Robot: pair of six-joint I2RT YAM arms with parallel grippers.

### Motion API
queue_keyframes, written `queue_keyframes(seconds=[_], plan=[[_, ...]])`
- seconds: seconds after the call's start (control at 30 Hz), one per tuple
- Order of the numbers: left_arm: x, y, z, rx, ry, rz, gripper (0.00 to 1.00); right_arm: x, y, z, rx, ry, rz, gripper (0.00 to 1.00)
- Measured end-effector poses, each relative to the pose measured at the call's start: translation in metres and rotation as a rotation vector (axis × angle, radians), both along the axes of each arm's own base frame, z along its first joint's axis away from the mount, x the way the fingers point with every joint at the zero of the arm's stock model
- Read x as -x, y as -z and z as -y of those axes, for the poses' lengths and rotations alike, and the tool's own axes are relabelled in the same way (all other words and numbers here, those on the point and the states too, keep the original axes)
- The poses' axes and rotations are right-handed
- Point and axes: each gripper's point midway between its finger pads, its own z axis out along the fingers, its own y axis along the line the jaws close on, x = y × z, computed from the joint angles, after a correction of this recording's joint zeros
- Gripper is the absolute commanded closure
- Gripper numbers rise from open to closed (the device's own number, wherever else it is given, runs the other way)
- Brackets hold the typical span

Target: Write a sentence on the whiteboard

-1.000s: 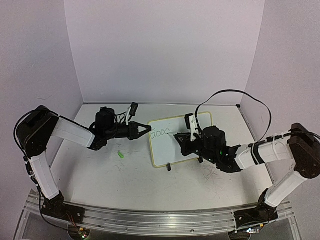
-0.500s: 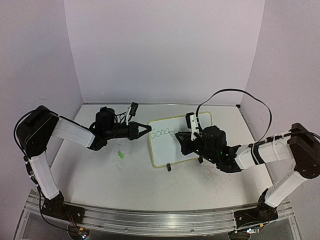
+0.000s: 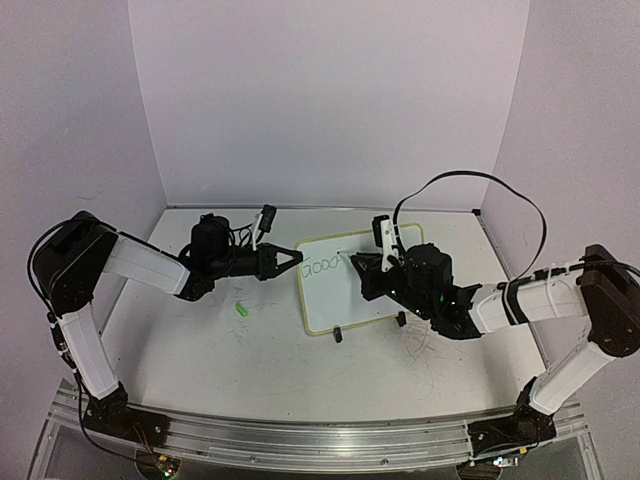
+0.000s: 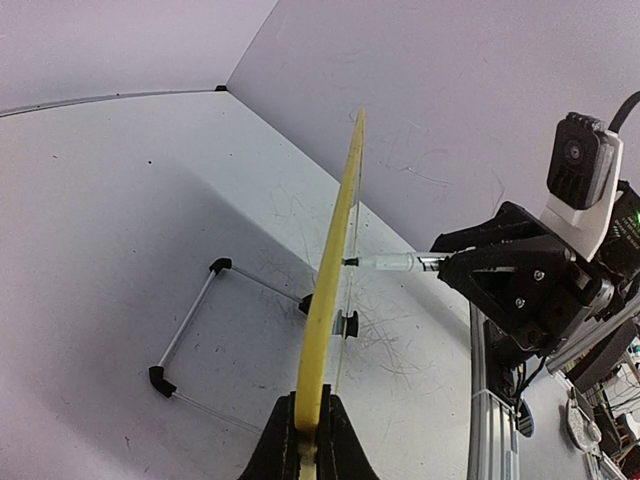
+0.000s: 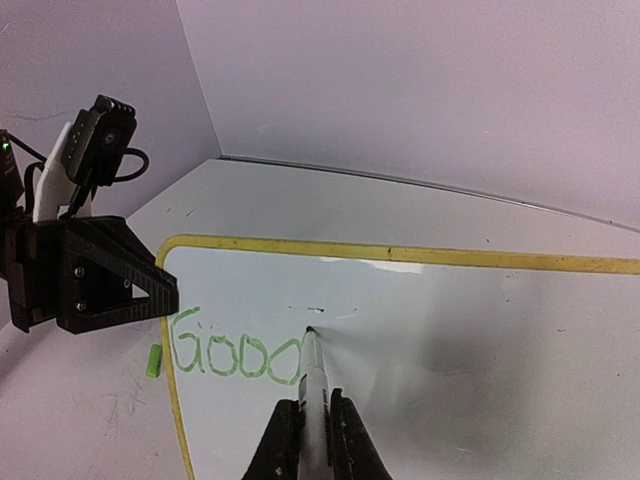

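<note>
The right gripper (image 5: pixel 312 425) is clamped tight on a marker (image 5: pixel 313 365), whose tip rests against the board (image 5: pixel 450 320) at the end of the green lettering (image 5: pixel 225 352). The left gripper (image 4: pixel 305 430) pinches the board's yellow rim (image 4: pixel 335 250); the board stands propped on the table (image 3: pixel 230 350).

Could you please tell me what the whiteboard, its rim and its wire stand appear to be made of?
The whiteboard face looks like glossy white coated sheet: it reflects a light streak. Its rim seems matte yellow plastic, uniformly coloured. The stand looks like thin metal wire with black plastic caps.
</note>
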Motion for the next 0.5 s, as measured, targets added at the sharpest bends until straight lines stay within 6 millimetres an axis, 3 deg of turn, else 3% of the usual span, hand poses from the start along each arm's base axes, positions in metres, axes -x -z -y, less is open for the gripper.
queue_keyframes(seconds=[0.5], plan=[[-0.0001,0.0001,-0.0001,0.0,-0.001,0.0,1.0,-0.0039,-0.0066,-0.0039,-0.01,-0.001,0.013,1.0]])
